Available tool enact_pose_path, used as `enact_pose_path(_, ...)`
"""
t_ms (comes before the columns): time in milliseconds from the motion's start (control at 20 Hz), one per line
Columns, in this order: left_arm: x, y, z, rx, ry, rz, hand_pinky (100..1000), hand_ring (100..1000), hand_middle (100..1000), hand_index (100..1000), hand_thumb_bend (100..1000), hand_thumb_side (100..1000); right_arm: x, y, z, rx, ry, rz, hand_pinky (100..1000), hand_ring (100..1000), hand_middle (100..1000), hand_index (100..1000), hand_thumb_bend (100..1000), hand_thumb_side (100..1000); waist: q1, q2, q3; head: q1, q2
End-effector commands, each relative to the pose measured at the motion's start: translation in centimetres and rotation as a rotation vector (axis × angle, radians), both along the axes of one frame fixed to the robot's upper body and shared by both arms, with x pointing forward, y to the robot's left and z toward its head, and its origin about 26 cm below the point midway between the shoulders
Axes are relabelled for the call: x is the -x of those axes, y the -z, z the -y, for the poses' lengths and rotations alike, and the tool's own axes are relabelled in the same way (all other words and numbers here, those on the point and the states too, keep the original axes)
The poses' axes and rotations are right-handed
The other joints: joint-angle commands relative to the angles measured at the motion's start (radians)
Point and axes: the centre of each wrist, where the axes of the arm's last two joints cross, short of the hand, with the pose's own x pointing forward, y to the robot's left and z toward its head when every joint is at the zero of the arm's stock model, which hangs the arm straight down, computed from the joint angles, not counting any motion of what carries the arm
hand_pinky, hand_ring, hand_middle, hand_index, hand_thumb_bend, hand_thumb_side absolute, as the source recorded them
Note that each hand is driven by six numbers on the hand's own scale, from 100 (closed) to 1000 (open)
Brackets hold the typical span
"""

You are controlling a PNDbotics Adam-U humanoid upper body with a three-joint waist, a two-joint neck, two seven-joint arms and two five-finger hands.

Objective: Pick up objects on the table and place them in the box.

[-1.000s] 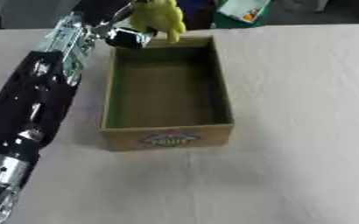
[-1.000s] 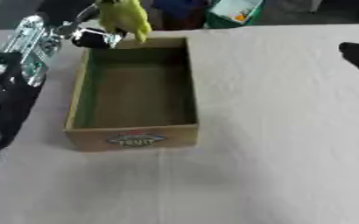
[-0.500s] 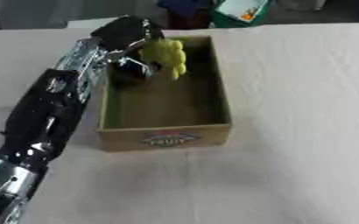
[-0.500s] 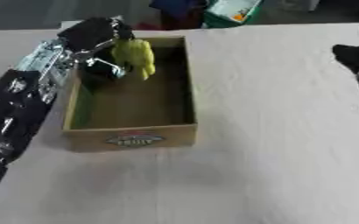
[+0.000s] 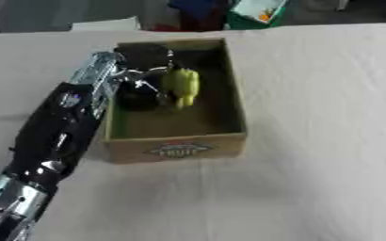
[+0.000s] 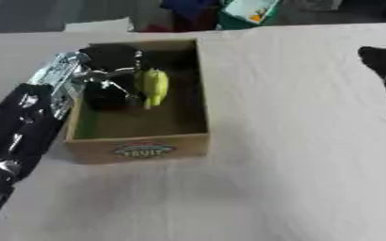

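An open cardboard box (image 5: 180,148) with a brown inner floor stands left of the table's middle. My left hand (image 5: 143,80) reaches over its left wall into the far half of the box, fingers curled round a yellow-green object (image 5: 182,87). The object hangs inside the box, just above the floor near the middle. My right hand (image 6: 383,59) shows only as a dark shape at the right edge of the right eye view, well away from the box.
A cream cloth (image 5: 320,141) covers the table. Beyond the far edge lie a green and white package (image 5: 258,12), a dark blue item (image 5: 196,8) and a white sheet (image 5: 101,24).
My left hand has come down from above the box's far rim into the box, carrying the yellow-green object with it. The right hand has stayed at the right edge.
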Motion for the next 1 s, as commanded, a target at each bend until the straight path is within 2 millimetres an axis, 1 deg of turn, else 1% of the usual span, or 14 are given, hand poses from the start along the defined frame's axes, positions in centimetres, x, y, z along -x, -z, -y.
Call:
enact_pose_path(50,0.3,-1.4,0.0,-0.044,-0.022,-0.021,616,805,800,938,515,664,0.3,-0.8,0.3,-0.007,0.002,0.029,906,789,579,844,100,558,-0.003,-0.026,0.001,-0.005,0.006)
enact_pose_path(100,0.2,-1.3,-0.1,-0.059,-0.046,-0.049,627,815,810,946,602,720,0.3,-0.8,0.3,-0.009,0.002,0.031,906,789,579,844,100,559,-0.004,-0.026,0.001,-0.004,0.008)
enact_pose_path(150,0.2,-1.2,0.0,-0.061,-0.063,-0.074,631,817,813,946,630,736,0.3,-0.8,0.3,-0.011,0.002,0.031,906,789,579,844,100,558,-0.005,-0.026,0.002,-0.003,0.009)
enact_pose_path(200,0.3,-1.3,0.0,-0.057,-0.074,-0.091,632,818,814,946,640,740,0.3,-0.8,0.3,-0.011,0.002,0.031,906,789,579,844,100,559,-0.006,-0.027,0.002,-0.002,0.01)
enact_pose_path(250,0.4,-1.5,0.0,-0.049,-0.081,-0.099,644,826,823,955,715,766,0.3,-0.8,0.3,-0.012,0.002,0.03,906,789,579,844,100,558,-0.007,-0.028,0.003,-0.002,0.01)
enact_pose_path(350,0.6,-1.8,0.1,-0.026,-0.087,-0.097,649,831,830,964,756,774,0.3,-0.8,0.3,-0.015,0.004,0.03,906,788,580,844,100,557,-0.008,-0.03,0.006,-0.001,0.01)
enact_pose_path(500,0.9,-2.3,0.1,-0.001,-0.08,-0.069,659,842,847,983,781,760,0.3,-0.8,0.4,-0.018,0.007,0.03,905,788,580,844,100,556,-0.009,-0.033,0.008,-0.001,0.009)
enact_pose_path(550,1.1,-2.5,0.2,0.002,-0.074,-0.059,659,843,847,984,778,744,0.3,-0.8,0.4,-0.019,0.008,0.029,905,788,580,844,100,556,-0.009,-0.035,0.008,0.0,0.009)
enact_pose_path(700,1.4,-2.9,0.3,0.024,-0.053,-0.025,656,842,846,982,743,749,0.3,-0.7,0.5,-0.022,0.011,0.029,905,788,580,844,100,556,-0.01,-0.039,0.008,0.001,0.009)
enact_pose_path(850,1.7,-3.3,0.1,0.044,-0.037,-0.002,667,853,865,1000,772,737,0.3,-0.7,0.6,-0.027,0.016,0.028,905,788,580,844,100,553,-0.009,-0.043,0.011,-0.002,0.009)
enact_pose_path(900,1.8,-3.5,0.1,0.046,-0.033,0.003,669,854,867,1000,772,736,0.3,-0.7,0.6,-0.028,0.016,0.027,905,788,580,844,100,553,-0.009,-0.044,0.012,-0.002,0.009)
enact_pose_path(1000,2.0,-3.8,0.0,0.067,-0.018,0.023,656,843,847,988,745,758,0.3,-0.7,0.6,-0.03,0.016,0.027,905,788,580,844,100,552,-0.009,-0.046,0.014,-0.004,0.008)
